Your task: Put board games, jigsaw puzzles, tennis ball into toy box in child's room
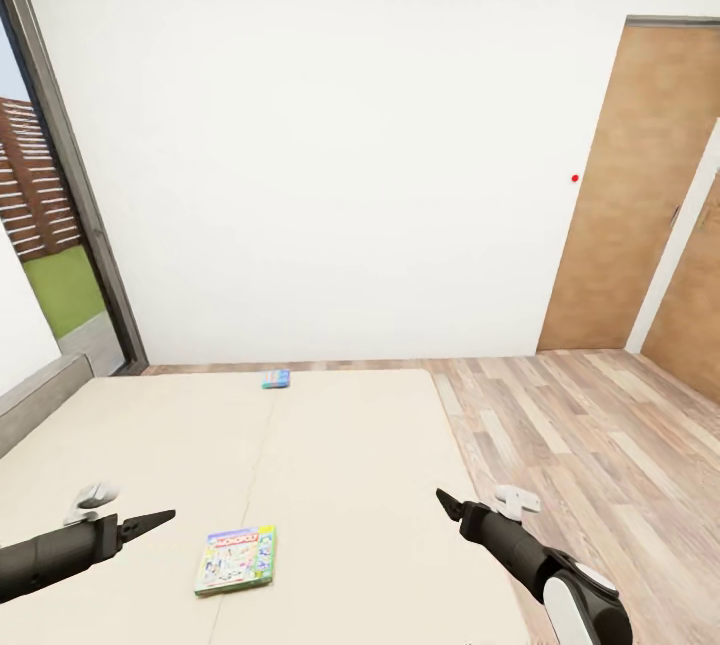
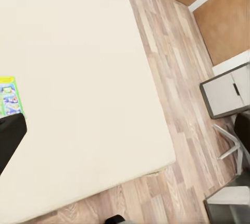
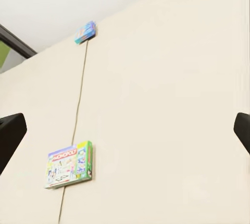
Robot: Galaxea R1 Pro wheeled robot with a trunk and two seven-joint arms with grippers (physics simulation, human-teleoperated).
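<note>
monopoly (image 1: 236,559) lower centre on bed (image 1: 350,445), blue game (image 1: 276,379) far edge. left gripper (image 1: 150,522) looks wide open, right gripper (image 3: 125,130) spread wide; both empty. risk: flat box slides when pinched.

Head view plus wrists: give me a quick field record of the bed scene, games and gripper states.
surface: bed, plain beige cover, wood-plank floor to its right
near game: Monopoly box, lying flat on the bed between the two arms
far game: small blue box, flat at the bed's far edge
left gripper: over the bed left of the Monopoly box, holding nothing, looks wide open
right gripper: near the bed's right side, open, empty
contact: neither gripper touches a game
background: white wall, wooden door on the right
</note>
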